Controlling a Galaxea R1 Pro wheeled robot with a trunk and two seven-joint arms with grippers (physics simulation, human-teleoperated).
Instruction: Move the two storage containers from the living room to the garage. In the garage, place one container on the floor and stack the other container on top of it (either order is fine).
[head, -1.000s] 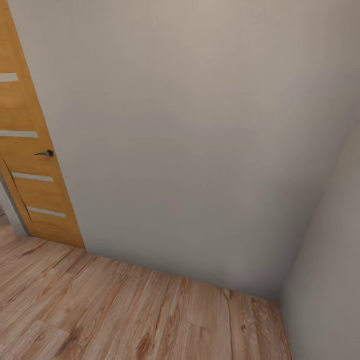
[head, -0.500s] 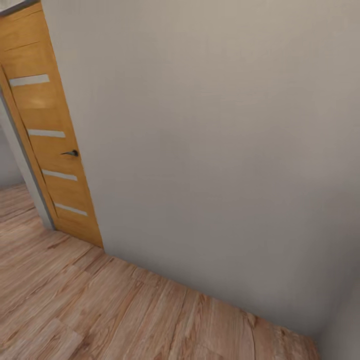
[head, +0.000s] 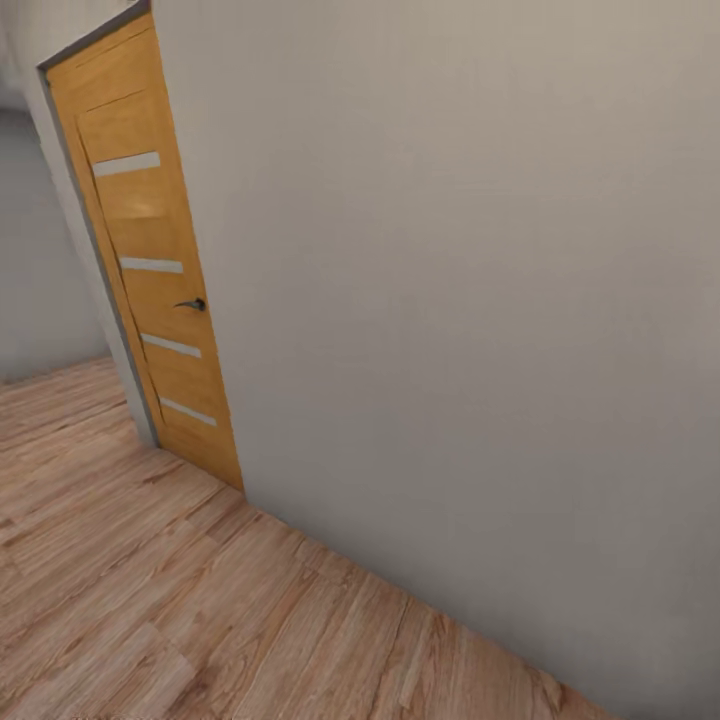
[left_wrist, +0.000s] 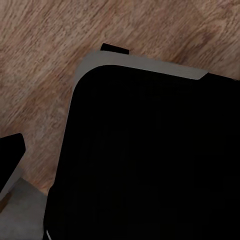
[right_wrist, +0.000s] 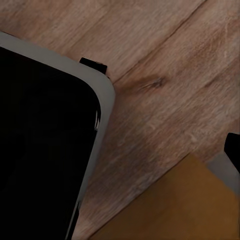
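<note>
The two storage containers are out of view. The head view faces a plain pale wall (head: 460, 300) above a light wood plank floor (head: 150, 600). Both wrist views look down on those planks and on my own black base with its grey rim (left_wrist: 150, 150) (right_wrist: 45, 140). A dark sliver (left_wrist: 10, 150) sits at the edge of the left wrist view and another (right_wrist: 234, 150) at the edge of the right wrist view. They may be fingertips, and neither shows how the jaws stand.
An orange-brown wooden door (head: 160, 270) with pale horizontal strips and a dark lever handle (head: 192, 304) stands shut in the wall at left. Beyond it a passage (head: 50, 300) runs back along the floor. A flat ochre surface (right_wrist: 175, 210) lies in the right wrist view.
The whole head view has swung: the door has slid rightward in the picture, the wall corner at right has left the frame, and a passage has appeared at left.
</note>
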